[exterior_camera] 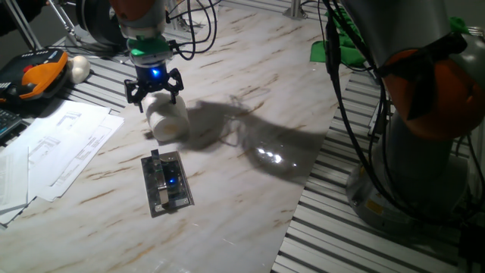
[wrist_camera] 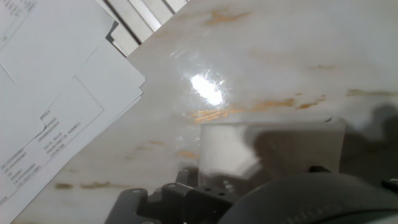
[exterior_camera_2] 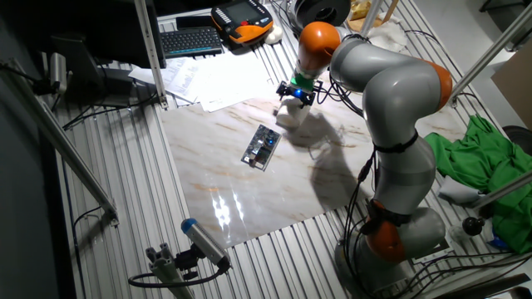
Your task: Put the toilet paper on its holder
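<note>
Straddling the toilet paper [exterior_camera: 167, 117], the tool [exterior_camera: 154, 92] spreads wide — holder [exterior_camera: 167, 183] lies nearby.

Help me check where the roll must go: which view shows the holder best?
One fixed view: the holder lies flat and close, its dark central bar visible, in front of the toilet paper. The other fixed view shows it small. The hand view misses it.
</note>
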Robot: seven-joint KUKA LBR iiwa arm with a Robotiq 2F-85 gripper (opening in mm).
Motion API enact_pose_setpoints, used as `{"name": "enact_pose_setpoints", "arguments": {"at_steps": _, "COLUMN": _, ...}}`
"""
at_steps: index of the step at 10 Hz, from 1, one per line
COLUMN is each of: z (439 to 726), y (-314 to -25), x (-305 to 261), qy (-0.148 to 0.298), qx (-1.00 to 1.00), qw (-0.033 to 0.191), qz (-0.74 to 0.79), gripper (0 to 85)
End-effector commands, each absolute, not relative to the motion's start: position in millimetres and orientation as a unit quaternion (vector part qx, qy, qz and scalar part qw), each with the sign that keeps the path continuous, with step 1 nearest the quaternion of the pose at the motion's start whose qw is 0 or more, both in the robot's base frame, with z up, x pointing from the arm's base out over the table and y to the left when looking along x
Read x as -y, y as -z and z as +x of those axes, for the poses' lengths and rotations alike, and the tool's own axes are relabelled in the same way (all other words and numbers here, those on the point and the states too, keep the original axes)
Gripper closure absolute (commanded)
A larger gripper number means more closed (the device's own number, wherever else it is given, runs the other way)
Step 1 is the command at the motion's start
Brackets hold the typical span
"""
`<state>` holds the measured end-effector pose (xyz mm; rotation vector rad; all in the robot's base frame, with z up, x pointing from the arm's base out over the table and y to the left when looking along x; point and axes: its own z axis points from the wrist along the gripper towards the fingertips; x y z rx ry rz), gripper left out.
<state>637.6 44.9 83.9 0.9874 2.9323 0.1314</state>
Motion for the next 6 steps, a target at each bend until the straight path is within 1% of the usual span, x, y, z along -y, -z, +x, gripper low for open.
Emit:
{"name": "enact_pose_setpoints", "arguments": {"at_steps": 1, "z": 637.3, "y": -83.5, "x": -45.1, "qy": -0.042, "qx": -0.947, "qw": 0.022, "qz": 0.318, "gripper": 0.0}}
{"name": "enact_pose_setpoints", "arguments": {"at_steps": 2, "z": 636.8, "y": -82.6, "x": -46.1, "qy": -0.044, "qx": -0.947, "qw": 0.025, "qz": 0.316, "gripper": 17.0}}
{"name": "enact_pose_setpoints", "arguments": {"at_steps": 3, "z": 635.8, "y": -81.5, "x": -47.7, "qy": -0.041, "qx": -0.948, "qw": 0.03, "qz": 0.314, "gripper": 17.0}}
{"name": "enact_pose_setpoints", "arguments": {"at_steps": 6, "z": 634.2, "y": -80.7, "x": -49.8, "qy": -0.041, "qx": -0.951, "qw": 0.031, "qz": 0.305, "gripper": 17.0}}
